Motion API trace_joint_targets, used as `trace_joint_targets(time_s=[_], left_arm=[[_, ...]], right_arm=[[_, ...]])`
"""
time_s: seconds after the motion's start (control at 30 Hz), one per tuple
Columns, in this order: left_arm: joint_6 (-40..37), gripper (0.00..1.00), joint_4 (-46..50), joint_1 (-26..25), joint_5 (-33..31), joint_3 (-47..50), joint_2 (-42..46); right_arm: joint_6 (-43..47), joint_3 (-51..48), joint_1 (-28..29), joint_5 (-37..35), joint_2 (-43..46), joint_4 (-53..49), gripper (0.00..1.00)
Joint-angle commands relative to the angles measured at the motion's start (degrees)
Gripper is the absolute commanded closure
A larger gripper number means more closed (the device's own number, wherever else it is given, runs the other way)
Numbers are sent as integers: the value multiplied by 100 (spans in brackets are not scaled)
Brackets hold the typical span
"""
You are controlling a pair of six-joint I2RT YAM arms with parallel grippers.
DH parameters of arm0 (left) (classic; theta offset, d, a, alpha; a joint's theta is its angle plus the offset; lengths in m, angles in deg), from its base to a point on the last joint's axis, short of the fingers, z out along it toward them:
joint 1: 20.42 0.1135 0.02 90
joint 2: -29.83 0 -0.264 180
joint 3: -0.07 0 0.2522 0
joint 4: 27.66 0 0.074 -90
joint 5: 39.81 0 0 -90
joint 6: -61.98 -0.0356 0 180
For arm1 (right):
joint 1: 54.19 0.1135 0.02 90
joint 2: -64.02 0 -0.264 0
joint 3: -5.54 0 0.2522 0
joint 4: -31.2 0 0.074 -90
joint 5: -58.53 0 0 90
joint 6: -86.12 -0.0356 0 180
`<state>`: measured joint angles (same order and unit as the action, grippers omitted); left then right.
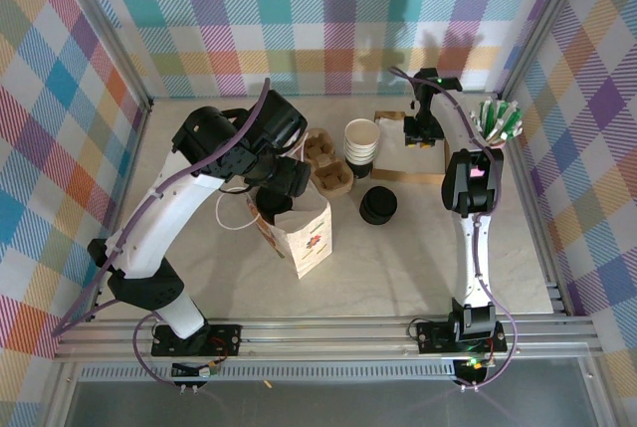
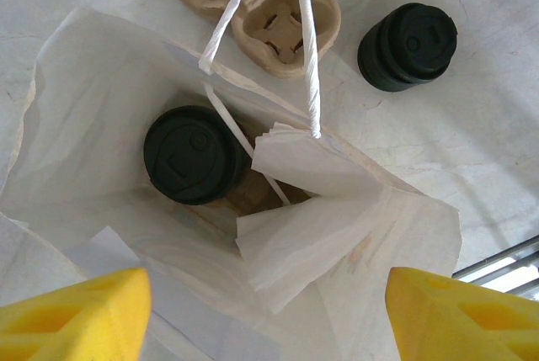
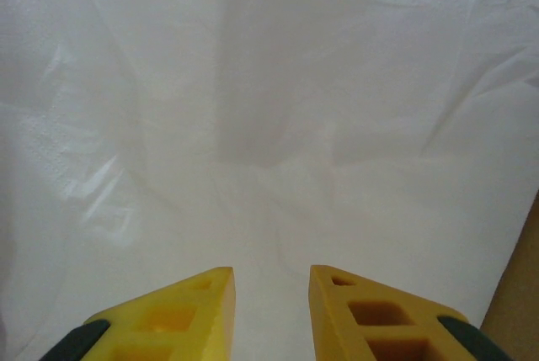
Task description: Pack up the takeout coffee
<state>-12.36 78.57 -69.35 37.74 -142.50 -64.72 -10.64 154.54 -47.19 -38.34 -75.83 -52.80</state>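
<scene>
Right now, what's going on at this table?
The takeout coffee already stands inside the open white paper bag. The left pincer hangs open above the bag's mouth, holding nothing. The right pincer, jaws narrowly apart, is close over white napkin paper at the far side of the table.

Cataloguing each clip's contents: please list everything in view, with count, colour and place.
paper bag: one, white, open, table centre
takeout coffee: one, black lid, inside the bag
cup carrier: one, brown, behind the bag
lidless cups: one stack, white-rimmed, right of the carrier
loose lids: one stack, black, right of the bag
napkins: pile, white, back right
green-and-white items: one bunch, far right, kind unclear
table: one, pale
left gripper: one, yellow fingers, open above the bag
right gripper: one, yellow fingers, slightly apart over the napkins
</scene>
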Motion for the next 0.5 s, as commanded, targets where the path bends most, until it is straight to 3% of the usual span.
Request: trace_joint_targets(time_s=[0.0, 0.33, 0.47], left_arm=[[42, 27, 775, 44, 125, 40, 77], [48, 27, 720, 43, 187, 221, 173], [54, 27, 694, 49, 176, 269, 220]], right_arm=[[52, 153, 36, 30, 326, -210, 71], [54, 134, 38, -7, 453, -245, 66], [38, 125, 37, 18, 469, -255, 70]])
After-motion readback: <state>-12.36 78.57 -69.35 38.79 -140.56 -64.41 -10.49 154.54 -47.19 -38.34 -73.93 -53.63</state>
